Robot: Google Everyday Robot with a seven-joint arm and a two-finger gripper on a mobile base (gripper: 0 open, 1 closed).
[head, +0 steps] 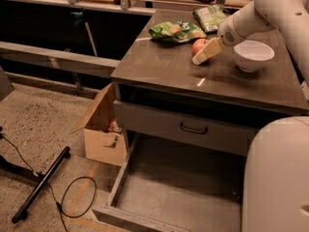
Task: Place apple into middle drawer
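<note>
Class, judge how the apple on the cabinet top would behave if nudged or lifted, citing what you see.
Being round, the apple would probably roll across the flat cabinet top if nudged. Its curved skin may slip in a grasp. The gripper is close beside it.

White bowl [253,55] and green bags [175,31] crowd the tool [203,55] at the apple [197,45]; the middle drawer [181,192] lies open below.

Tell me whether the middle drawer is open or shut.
Open: the middle drawer is pulled far out, its bare grey floor showing. The apple sits on the cabinet top, with the gripper right at it.
</note>
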